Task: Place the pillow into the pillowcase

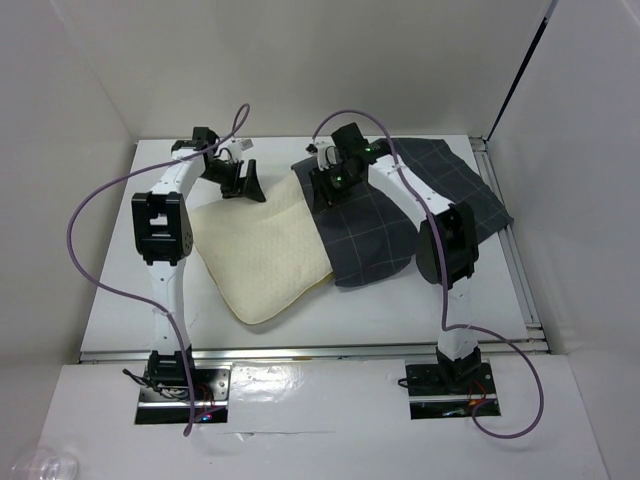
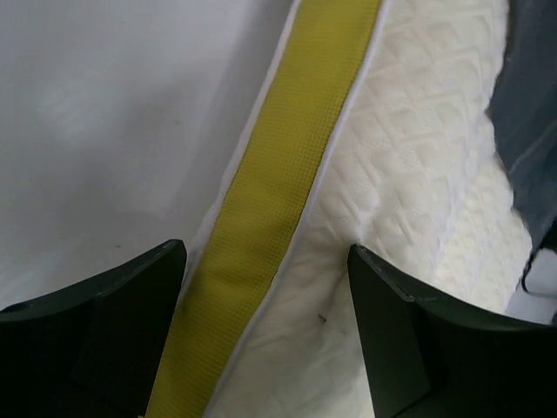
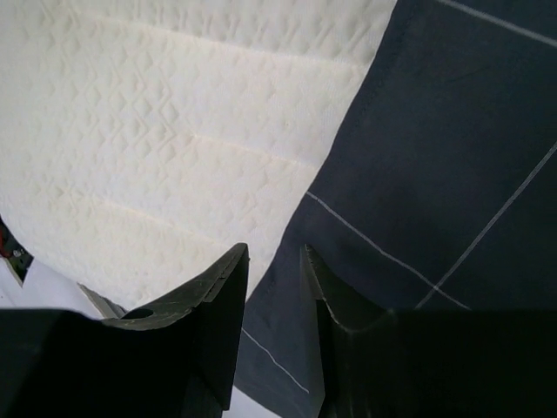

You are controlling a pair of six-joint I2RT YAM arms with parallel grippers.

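Pillow [image 2: 409,148] — soft, cream-white, quilted, yellow edge band — lies between the spread jaws of your left gripper [image 2: 265,251]; your right gripper [image 3: 274,252] has jaws nearly together over the charcoal grid-cloth pillowcase [image 3: 435,174] — can't tell if it's pinching.

the pillow [image 1: 265,255] is cream-white with a quilted zigzag pattern and a yellow woven edge band [image 2: 268,200] trimmed in white. the pillowcase [image 1: 375,235] is charcoal grey with a thin pale windowpane grid. the table [image 1: 115,310] is white.
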